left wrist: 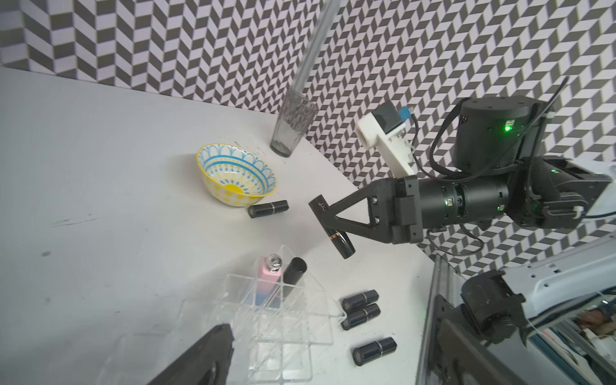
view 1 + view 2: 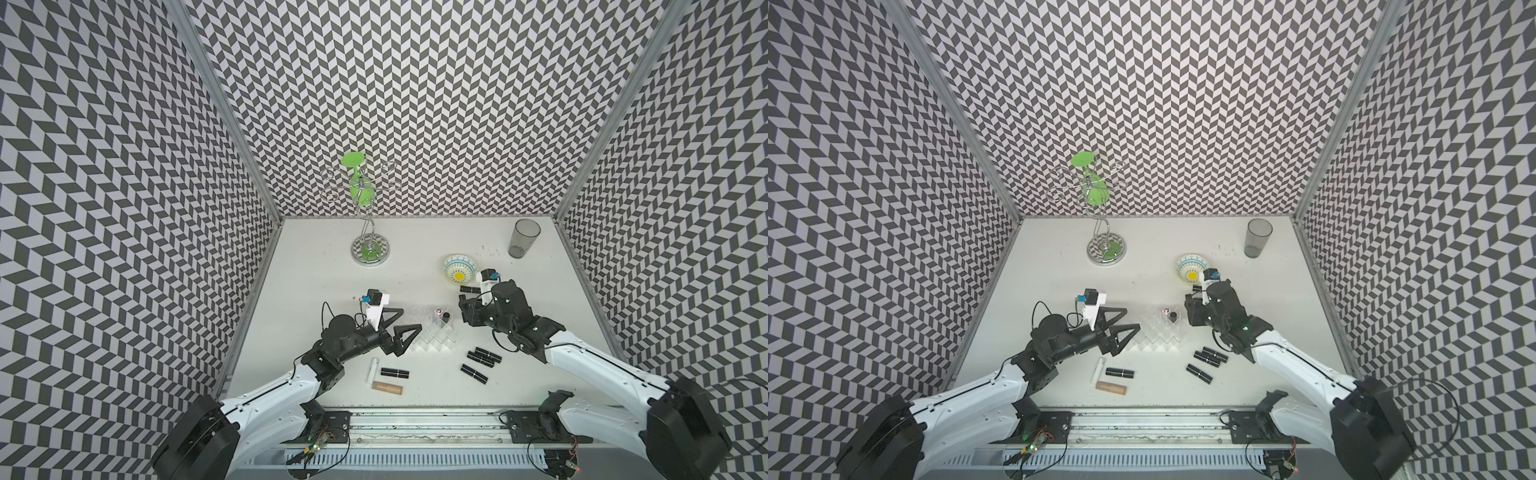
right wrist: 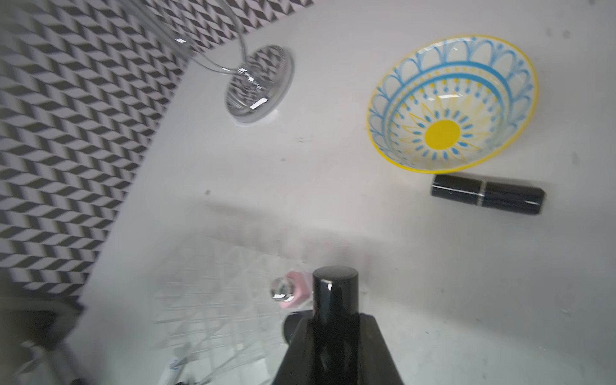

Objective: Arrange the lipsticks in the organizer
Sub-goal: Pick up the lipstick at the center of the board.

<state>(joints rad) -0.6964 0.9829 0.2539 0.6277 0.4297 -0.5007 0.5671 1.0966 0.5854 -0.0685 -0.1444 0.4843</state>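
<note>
Chevron-papered walls (image 2: 124, 208) are seen around a white table (image 2: 316, 291) in both top views. A clear acrylic stepped organizer (image 2: 436, 338) is set mid-table, cylindrical lipsticks (image 2: 395, 372) scattered flat around it, the left fingers (image 2: 409, 329) spread wide beside it. From the left wrist, the right fingers (image 1: 323, 216) are shown clamped on a glossy gold-banded tube (image 1: 345, 248); a pink-blue tube (image 1: 266, 283) and a plain black tube (image 1: 295, 271) are stood in neighbouring cells. From the right wrist, a silver-banded tube (image 3: 486, 195) is seen beside a patterned bowl (image 3: 500, 83).
</note>
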